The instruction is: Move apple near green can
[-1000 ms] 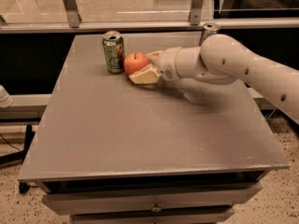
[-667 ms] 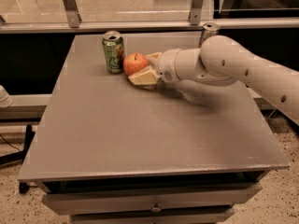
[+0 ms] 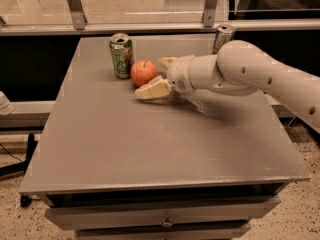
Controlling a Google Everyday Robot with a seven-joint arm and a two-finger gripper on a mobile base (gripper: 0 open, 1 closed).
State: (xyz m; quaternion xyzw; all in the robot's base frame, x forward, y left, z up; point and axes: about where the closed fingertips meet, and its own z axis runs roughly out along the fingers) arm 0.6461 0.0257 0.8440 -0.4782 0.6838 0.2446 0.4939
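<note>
On the counter [image 3: 150, 154], the gripper [image 3: 152, 77] reached in from the right, its fingers [image 3: 152, 90] spread wide just to the right of the apple [image 3: 143, 72] without clamping it. The apple sat just beside the green can [image 3: 121, 55], to its front-right.

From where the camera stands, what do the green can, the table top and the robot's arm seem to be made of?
The green can: thin metal, likely; silvery rim, glossy printed body. The table top: matte grey, perhaps laminate or painted; no grain shows. The arm: smooth off-white shell, probably plastic, with soft sheen. Its gripper, cream-coloured, sits beside the apple near the can.
</note>
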